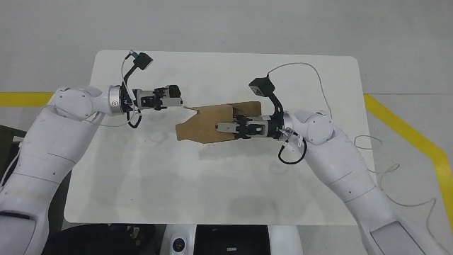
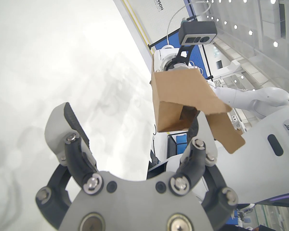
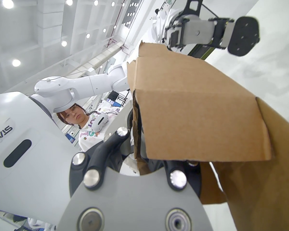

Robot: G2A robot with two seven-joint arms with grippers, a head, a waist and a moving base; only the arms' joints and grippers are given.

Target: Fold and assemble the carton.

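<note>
A brown cardboard carton (image 1: 204, 122) is held partly folded well above the middle of the white table (image 1: 212, 191), with loose flaps at both ends. My right gripper (image 1: 228, 126) is at its right end, shut on a carton wall (image 3: 195, 111); in the right wrist view the cardboard hides much of its fingers (image 3: 110, 145). My left gripper (image 1: 177, 96) stands open just off the carton's far left corner, a short gap away and holding nothing. In the left wrist view its fingers (image 2: 69, 118) spread wide, with the carton's open end and hanging flap (image 2: 183, 92) beyond them. The left gripper (image 3: 243, 35) also appears past the carton in the right wrist view.
A thin white cable (image 1: 304, 67) loops over the table's far right part behind the right arm. Bare tabletop lies in front of the carton and at the far side. Yellow floor tape (image 1: 396, 124) runs past the table's right edge.
</note>
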